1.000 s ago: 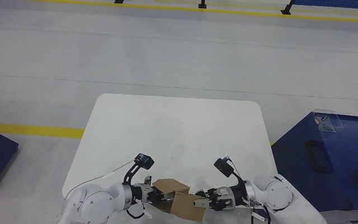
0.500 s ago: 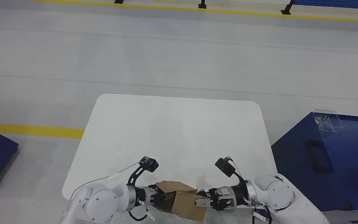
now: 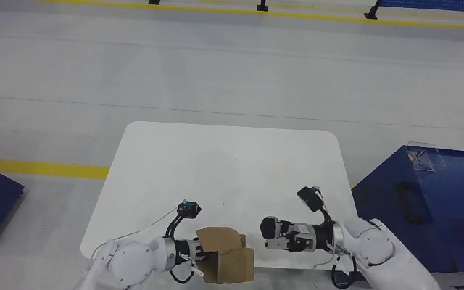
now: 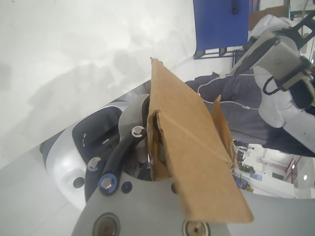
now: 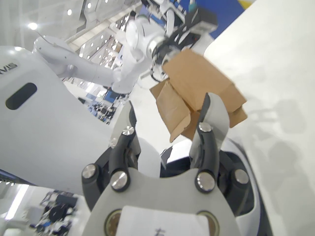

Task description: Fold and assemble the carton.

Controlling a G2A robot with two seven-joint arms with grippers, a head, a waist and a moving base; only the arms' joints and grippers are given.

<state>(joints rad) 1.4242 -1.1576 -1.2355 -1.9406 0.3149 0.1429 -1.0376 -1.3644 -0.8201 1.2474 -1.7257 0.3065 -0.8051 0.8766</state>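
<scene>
The brown cardboard carton hangs partly unfolded over the white table's front edge, flaps loose. My left gripper is shut on the carton's left side. In the left wrist view a carton panel stands up between my left gripper's fingers. My right gripper is open a short way to the right of the carton, not touching it. In the right wrist view its two fingers stand spread with nothing between them, and the carton lies beyond my right gripper.
A dark blue platform stands off the table's right side, with a clear plastic stand on it. The table's broad far part is bare white surface. Both arms sit at its near edge.
My right gripper has let go of the carton's right flap, opened and drawn back to the right and away. The carton has turned slightly in my left gripper.
</scene>
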